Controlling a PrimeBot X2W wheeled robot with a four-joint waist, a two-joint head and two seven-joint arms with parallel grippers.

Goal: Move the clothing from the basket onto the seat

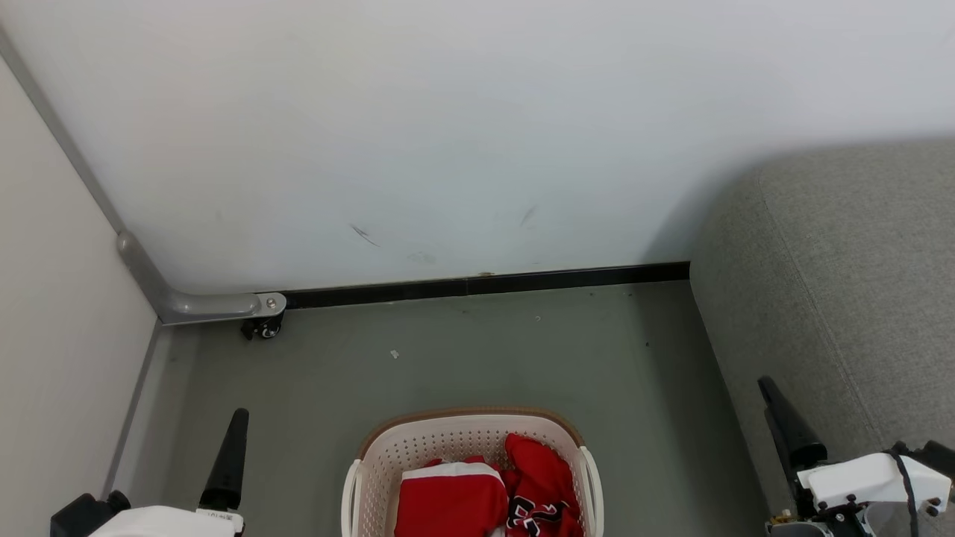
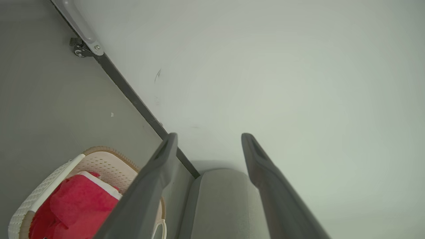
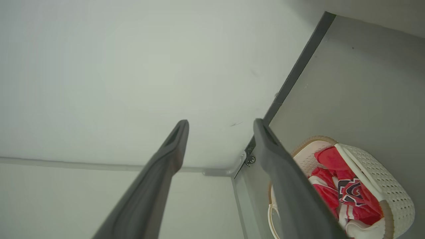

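Observation:
The cream basket [image 1: 470,412] stands on the floor at the bottom centre of the head view. The clothing lies inside it: a plain red piece with a white band [image 1: 448,500] beside a red jersey with black-and-white lettering [image 1: 541,496]. The grey seat [image 1: 843,283] rises to the basket's right. My left gripper [image 2: 207,136] is open and empty, left of the basket and above the floor. My right gripper [image 3: 219,121] is open and empty too, in front of the seat's edge. The wrist views catch the basket [image 2: 49,186] [image 3: 388,186] off to one side.
A white wall with a black baseboard [image 1: 485,285] closes the back. A pale panel [image 1: 60,335] on a grey rail with a caster [image 1: 262,327] bounds the left. Grey floor [image 1: 522,350] lies between basket and wall.

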